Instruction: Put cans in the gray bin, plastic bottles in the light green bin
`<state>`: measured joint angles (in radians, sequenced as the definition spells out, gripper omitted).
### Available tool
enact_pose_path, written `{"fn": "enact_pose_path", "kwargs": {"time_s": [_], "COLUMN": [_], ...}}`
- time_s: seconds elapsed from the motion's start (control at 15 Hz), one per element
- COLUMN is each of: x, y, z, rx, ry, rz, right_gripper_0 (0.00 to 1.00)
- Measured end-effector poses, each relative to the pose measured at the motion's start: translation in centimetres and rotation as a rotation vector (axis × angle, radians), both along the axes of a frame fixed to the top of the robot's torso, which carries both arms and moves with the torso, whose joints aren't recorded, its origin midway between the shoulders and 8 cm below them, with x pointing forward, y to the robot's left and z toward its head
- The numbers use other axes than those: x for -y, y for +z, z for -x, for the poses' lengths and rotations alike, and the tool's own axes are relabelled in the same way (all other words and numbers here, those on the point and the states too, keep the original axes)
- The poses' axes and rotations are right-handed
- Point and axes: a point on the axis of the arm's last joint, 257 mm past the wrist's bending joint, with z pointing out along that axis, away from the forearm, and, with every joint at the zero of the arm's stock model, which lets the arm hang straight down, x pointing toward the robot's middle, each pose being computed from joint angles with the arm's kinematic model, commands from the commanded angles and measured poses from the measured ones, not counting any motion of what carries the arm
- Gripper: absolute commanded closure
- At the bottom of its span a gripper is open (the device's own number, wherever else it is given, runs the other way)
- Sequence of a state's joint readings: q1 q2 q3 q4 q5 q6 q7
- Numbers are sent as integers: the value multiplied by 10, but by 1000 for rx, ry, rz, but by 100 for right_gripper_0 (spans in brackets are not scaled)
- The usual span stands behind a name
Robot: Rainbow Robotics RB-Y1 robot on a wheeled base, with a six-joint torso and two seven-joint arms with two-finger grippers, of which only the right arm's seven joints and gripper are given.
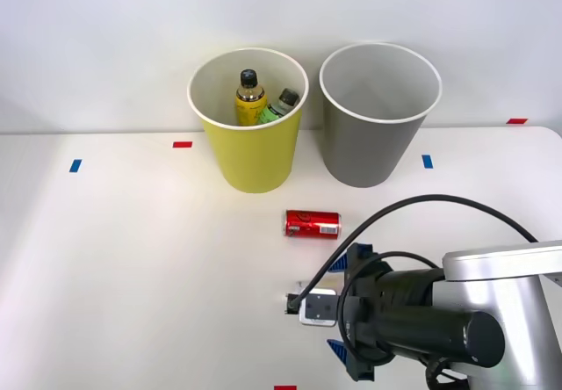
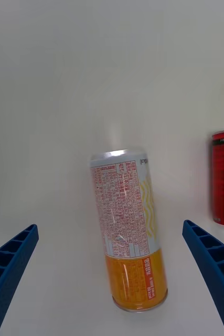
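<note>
With my right gripper spread wide either side of the orange, pale-labelled metal drink can lying on the white table, I'd pinch its smooth, likely light, dentable body mid-length, gently.

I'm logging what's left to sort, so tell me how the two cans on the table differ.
The red can is red all over with dark print; the orange can is orange at one end with a pale label covering the rest. The orange can lies between the open fingers of the right gripper, while the red can lies off to one side, outside them. Both lie on their sides on the white table, outside the bins.
</note>
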<state>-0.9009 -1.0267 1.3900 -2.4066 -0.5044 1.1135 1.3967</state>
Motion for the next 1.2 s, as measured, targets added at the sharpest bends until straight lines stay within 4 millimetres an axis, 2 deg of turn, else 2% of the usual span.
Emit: {"fn": "enact_pose_path", "kwargs": {"time_s": [0.27,0.6,1.2], "x": [3,-6,-17], "y": [-8,-18,-36], "z": [-6,-8,-24], "rx": [3,-13,-14], "ry": [-6,-6,-7], "rz": [50,54,79], "right_gripper_0": [5,4,5]}}
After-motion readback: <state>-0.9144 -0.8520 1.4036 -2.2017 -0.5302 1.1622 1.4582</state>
